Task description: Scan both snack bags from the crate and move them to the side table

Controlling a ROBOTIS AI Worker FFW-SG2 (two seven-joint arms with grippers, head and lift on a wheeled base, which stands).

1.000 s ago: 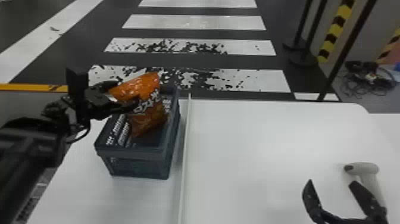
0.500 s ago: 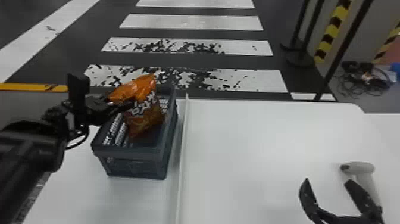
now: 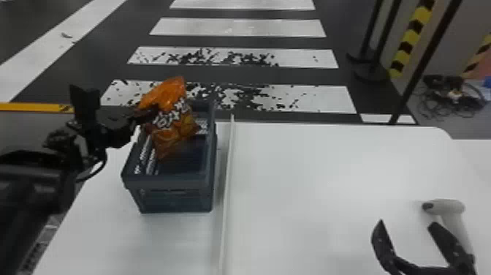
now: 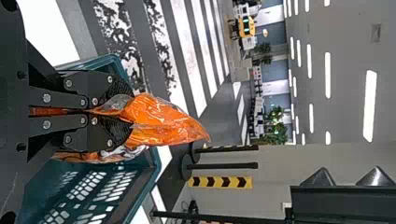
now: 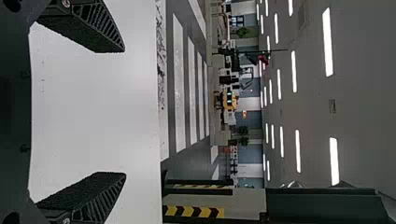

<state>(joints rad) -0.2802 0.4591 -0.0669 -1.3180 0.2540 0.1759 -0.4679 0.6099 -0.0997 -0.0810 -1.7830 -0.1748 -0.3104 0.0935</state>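
Note:
An orange snack bag [image 3: 171,120] stands slightly tilted at the crate [image 3: 168,183], its lower part inside and its top above the rim. My left gripper [image 3: 148,113] holds it by the upper left side. In the left wrist view the left gripper [image 4: 109,112] is shut on the orange snack bag [image 4: 161,122], whose wrapper bunches between the pads, with the green-blue crate [image 4: 152,172] behind. My right gripper [image 3: 407,234] is at the lower right, open and holding nothing, beside the pale handheld scanner [image 3: 447,207]. The right wrist view shows the right gripper [image 5: 123,112] with its fingers wide apart.
A thin raised white strip [image 3: 227,175] runs along the table just right of the crate. The broad white tabletop [image 3: 310,190] lies between that strip and the scanner. Black poles and a striped post [image 3: 411,40] stand beyond the far edge.
The head view has shifted slightly. The left gripper stays on the orange bag, which stands a little more upright over the crate. My right gripper remains open near the scanner.

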